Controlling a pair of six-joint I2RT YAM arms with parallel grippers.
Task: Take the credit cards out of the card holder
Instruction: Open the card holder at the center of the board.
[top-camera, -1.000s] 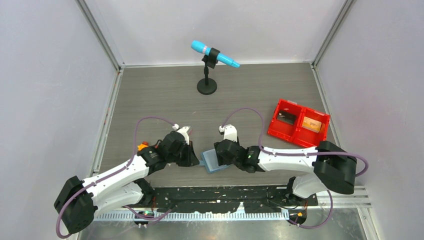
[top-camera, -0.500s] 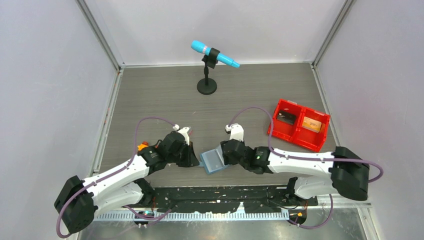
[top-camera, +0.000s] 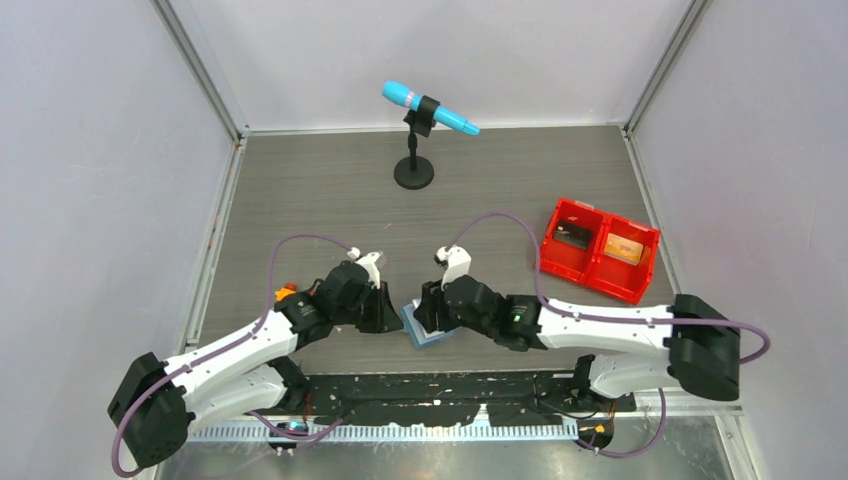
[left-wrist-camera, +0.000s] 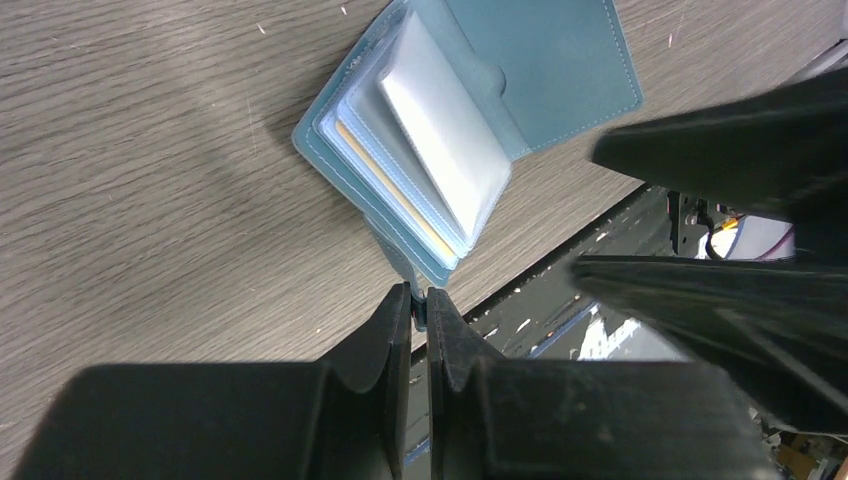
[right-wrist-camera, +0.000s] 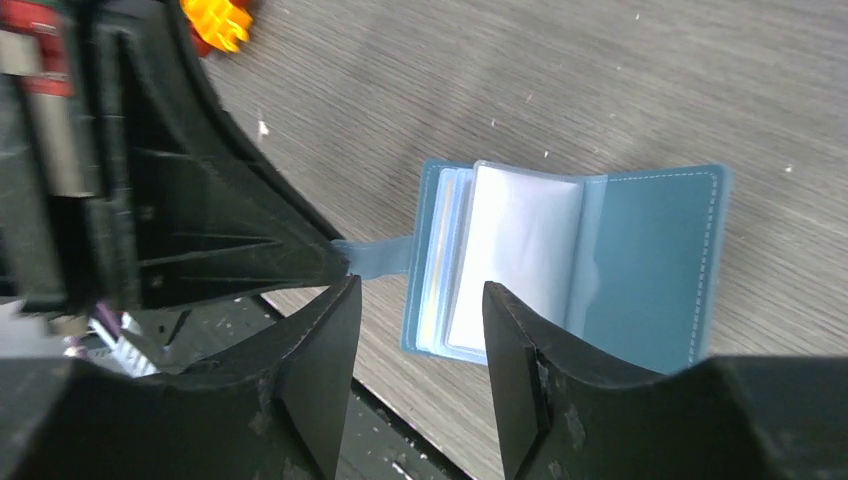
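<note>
Pinching holder (left-wrist-camera: 560, 60) strap (left-wrist-camera: 400, 262) with left gripper (left-wrist-camera: 418, 305); hovering above holder, right gripper (right-wrist-camera: 420, 295) half parted, empty; card (left-wrist-camera: 390, 188) inside under clear sleeves (left-wrist-camera: 445, 150); bin (top-camera: 585, 278) far right, microphone (top-camera: 430, 108) beyond.

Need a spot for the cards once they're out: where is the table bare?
Bare: the table between the microphone stand and the card holder, plus the far-left stretch beside that stand. A smaller patch lies left of the red bin. Crowded: the near middle, where left gripper and right gripper meet at that holder.
</note>
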